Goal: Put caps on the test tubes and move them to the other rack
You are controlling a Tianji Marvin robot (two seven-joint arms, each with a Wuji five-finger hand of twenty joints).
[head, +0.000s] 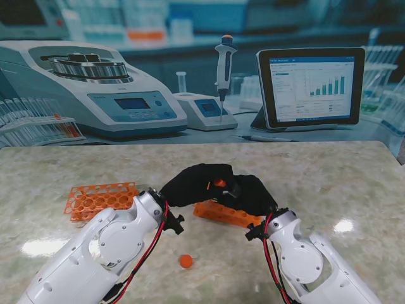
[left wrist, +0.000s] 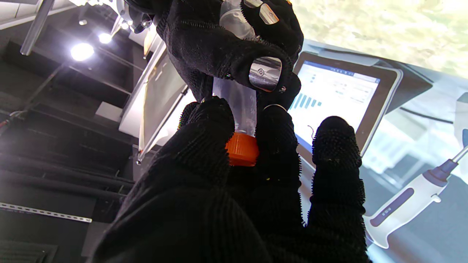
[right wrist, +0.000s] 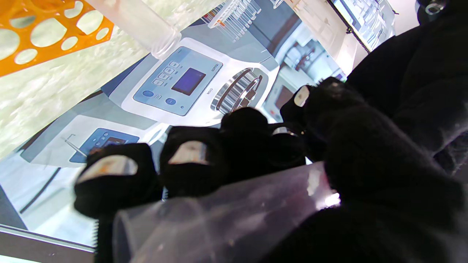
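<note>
Stand view: both black-gloved hands meet over the middle of the worktop [head: 329, 177]. The left hand [head: 196, 183] and right hand [head: 250, 193] hide the tube; an orange cap [head: 219, 183] shows between them. A spare cap [head: 185, 260] lies nearer to me. One rack [head: 101, 199] sits left, another rack [head: 224, 214] under the hands; contents unclear.

Left wrist view: fingers [left wrist: 208, 120] clamp the cap on the tube [left wrist: 237, 104]. Keep cap and tube aligned while twisting.

Right wrist view: fingers [right wrist: 190, 160] wrap the tube body.
</note>
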